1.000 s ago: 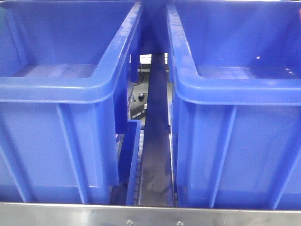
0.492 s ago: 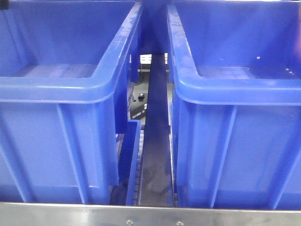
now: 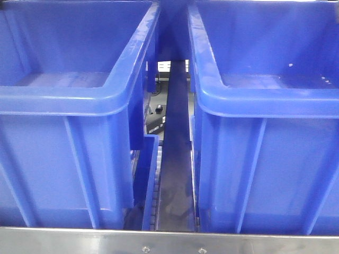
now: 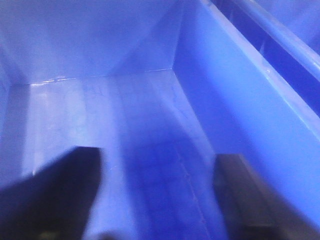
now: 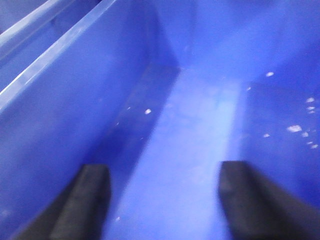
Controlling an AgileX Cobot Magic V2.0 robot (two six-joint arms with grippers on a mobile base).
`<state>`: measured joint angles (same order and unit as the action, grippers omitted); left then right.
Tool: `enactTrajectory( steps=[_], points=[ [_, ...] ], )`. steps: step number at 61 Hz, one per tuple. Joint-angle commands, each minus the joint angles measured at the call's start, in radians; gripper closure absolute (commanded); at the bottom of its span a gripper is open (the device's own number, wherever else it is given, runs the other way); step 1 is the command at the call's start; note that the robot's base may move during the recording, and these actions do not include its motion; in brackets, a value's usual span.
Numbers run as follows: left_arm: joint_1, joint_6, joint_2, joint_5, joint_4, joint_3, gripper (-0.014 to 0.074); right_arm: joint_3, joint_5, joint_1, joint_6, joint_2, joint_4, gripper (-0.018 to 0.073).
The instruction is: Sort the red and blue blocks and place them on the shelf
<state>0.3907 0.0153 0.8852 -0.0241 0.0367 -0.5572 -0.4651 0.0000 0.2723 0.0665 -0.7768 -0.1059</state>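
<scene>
Neither the red block nor the blue block is visible in any view, so their location cannot be established; the principal risk is that either arm proceeds with a placement while carrying nothing, since both wrist views show bare bin floor between spread fingers. The left gripper [image 4: 157,200] has its jaws wide apart and holds nothing; it points forward and slightly down toward the left blue bin [image 3: 74,100], where a sideways move could strike the wall or catch the rim. The right gripper [image 5: 165,205] is likewise wide open and empty, facing the right blue bin [image 3: 265,100], with the same collision risk. As far as each floor is seen, the left bin holds nothing and the right bin holds only pale specks. In the front view the bins stand side by side on the shelf [image 3: 169,241] behind its steel front rail, with a narrow roller track [image 3: 175,180] between them; neither arm appears there.
</scene>
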Motion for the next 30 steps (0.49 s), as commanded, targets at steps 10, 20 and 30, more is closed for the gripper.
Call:
enactTrajectory(
  steps=[10,20,30],
  points=[
    [0.009,0.002,-0.067,0.081,0.006,-0.036,0.046,-0.038,-0.07,-0.074,0.008,0.065,-0.001,0.0484],
    [0.0,0.002,-0.09,0.041,0.011,-0.036,0.047,-0.038,-0.022,-0.093,0.008,0.095,-0.043,0.0512],
    [-0.076,0.002,-0.146,0.004,0.011,-0.021,0.047,-0.019,-0.015,-0.094,0.009,0.173,-0.047,0.0509]
  ],
)
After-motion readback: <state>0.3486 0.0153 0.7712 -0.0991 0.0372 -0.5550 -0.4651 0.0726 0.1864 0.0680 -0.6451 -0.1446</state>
